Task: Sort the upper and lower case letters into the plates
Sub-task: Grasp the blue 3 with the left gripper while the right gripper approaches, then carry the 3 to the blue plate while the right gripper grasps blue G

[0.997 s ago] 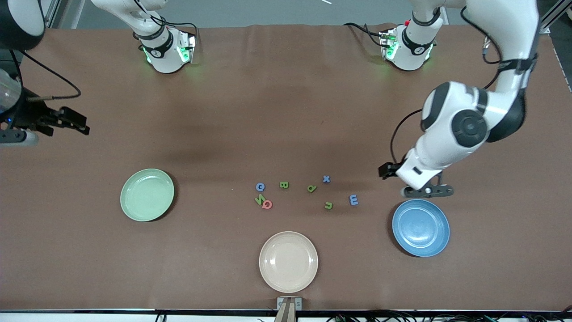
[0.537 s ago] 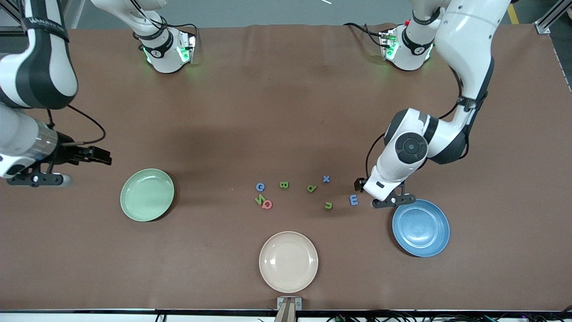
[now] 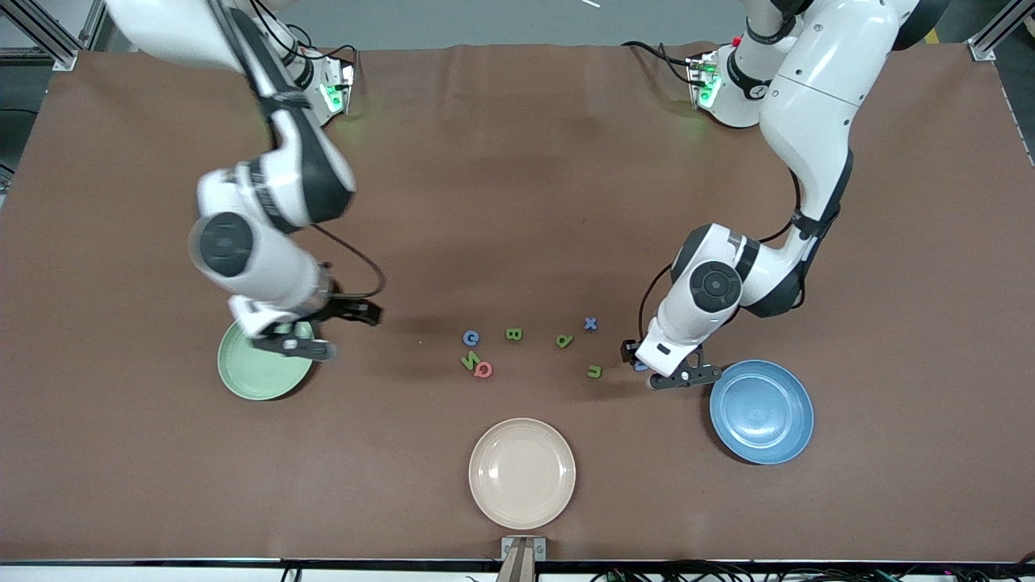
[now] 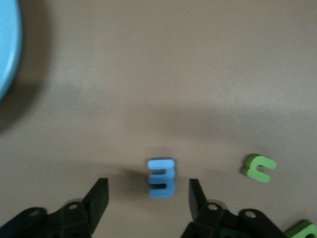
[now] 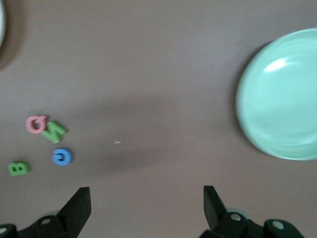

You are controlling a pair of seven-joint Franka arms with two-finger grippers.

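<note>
Left gripper (image 4: 148, 196) sat low with its fingers apart around the blue E (image 4: 161, 177), not touching it; right gripper (image 5: 146, 208) hung spread wide beside the green plate (image 3: 263, 380), at its 2 o'clock.

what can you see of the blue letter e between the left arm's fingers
The blue letter E is a small, chunky, flat block shape in light blue, looking like foam or plastic. It lies flat on the brown table, between the two black fingers of the left tool, which stand apart on either side without touching it. In the front view the arm mostly covers it, beside the blue plate. A green letter lies close by.
</note>
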